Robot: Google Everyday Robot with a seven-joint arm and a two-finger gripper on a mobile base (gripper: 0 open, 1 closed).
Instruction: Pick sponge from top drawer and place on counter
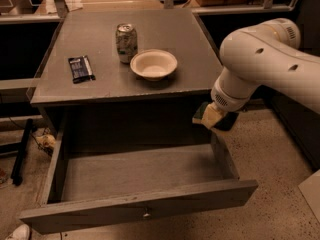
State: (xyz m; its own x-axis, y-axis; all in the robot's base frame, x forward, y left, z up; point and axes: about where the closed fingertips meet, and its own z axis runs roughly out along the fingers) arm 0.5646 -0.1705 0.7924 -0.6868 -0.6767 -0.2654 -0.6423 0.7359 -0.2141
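Note:
My gripper (217, 118) hangs under the white arm, just beyond the counter's front right corner and above the right side wall of the open top drawer (140, 208). It is shut on the sponge (208, 115), dark green top over a yellow base, held in the air just below counter level. The drawer is pulled fully out, with a small knob (146, 215) on its front panel, and its floor is bare. The grey counter (165, 34) lies above it.
On the counter stand a drink can (126, 43) and a white bowl (153, 64) near the middle. A dark blue snack wrapper (80, 68) lies at the left. My bulky white arm (260, 59) fills the right side. Clutter lies on the floor at the left.

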